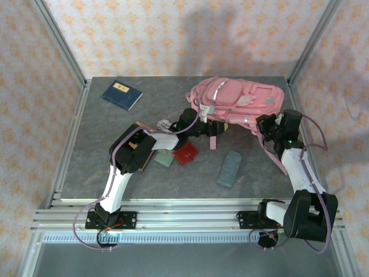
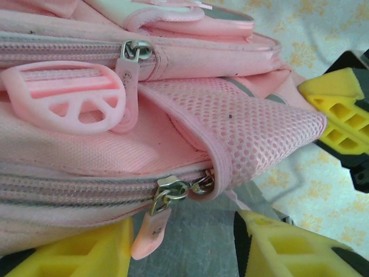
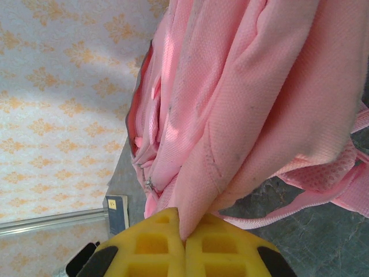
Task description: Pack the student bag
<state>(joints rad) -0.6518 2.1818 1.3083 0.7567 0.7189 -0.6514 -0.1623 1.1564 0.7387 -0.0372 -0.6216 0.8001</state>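
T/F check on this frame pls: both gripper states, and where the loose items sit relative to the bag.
1. The right gripper is shut on the fabric of the student bag. True.
2. The left gripper is clamped on a zipper pull. False: its jaws stand open, and the pull hangs between them.
3. The blue notebook is inside the bag. False: it lies on the table, apart from the bag.
4. A red item lies on the table outside the bag. True.
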